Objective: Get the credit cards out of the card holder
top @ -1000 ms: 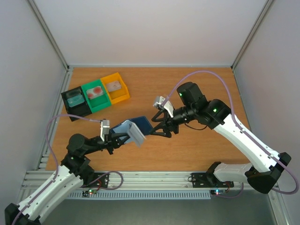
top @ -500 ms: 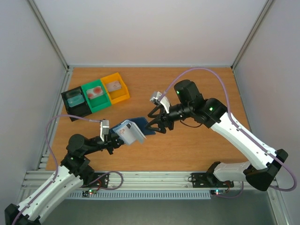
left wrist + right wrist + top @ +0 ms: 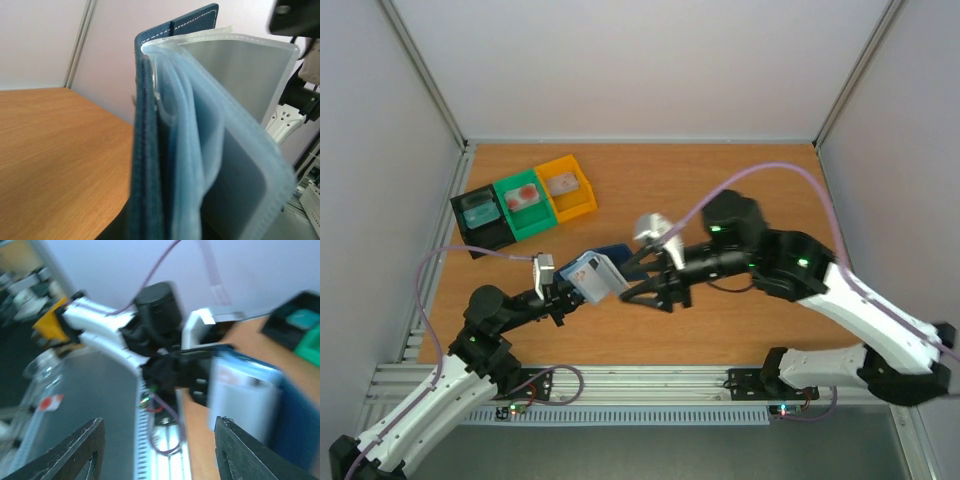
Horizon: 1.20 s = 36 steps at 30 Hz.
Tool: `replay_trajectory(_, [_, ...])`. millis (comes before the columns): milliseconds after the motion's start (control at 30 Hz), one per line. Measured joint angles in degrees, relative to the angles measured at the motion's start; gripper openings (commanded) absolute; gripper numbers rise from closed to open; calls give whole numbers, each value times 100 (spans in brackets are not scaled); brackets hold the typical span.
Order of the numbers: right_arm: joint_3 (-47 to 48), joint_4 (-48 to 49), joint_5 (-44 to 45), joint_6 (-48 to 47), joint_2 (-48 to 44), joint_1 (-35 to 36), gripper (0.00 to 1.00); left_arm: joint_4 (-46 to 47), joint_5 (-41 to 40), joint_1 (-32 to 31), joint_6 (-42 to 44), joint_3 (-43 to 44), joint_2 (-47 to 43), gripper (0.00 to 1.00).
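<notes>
Open card holder held up off the worktop between 2 arms.
L gripper: jaws pinching the holder's near edge, clear sleeves fanned out. R gripper: jaws part open, right beside the holder's far side, contact unclear. 1 pale card w/ reddish marks sits in a sleeve.

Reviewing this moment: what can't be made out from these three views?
Left wrist: the card holder fills the frame edge-on; pocket contents and the grip of the left claw are hidden.
Right wrist: motion blur; beyond the open right claw, the card holder's pale face is unreadable.
Top external: the credit cards in the bins are too small for detail.
</notes>
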Motion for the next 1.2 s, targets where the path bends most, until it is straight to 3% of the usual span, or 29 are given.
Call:
replay_trajectory(133, [581,-42,-328,-144,1078,765,57,-50,-79,-4,9,0,11,0])
replay_trajectory(300, [332,13,-81,-127,1749,868,52,-52,-70,-11,7,0,9,0])
replay_trajectory(800, [-612,297,483,332,1145,-142,52,-4,160,-26,-59,-24,-50,0])
replay_trajectory(1200, [-610,538,-210,149,1311,-142,23,63,321,-79,-61,-24,-50,0])
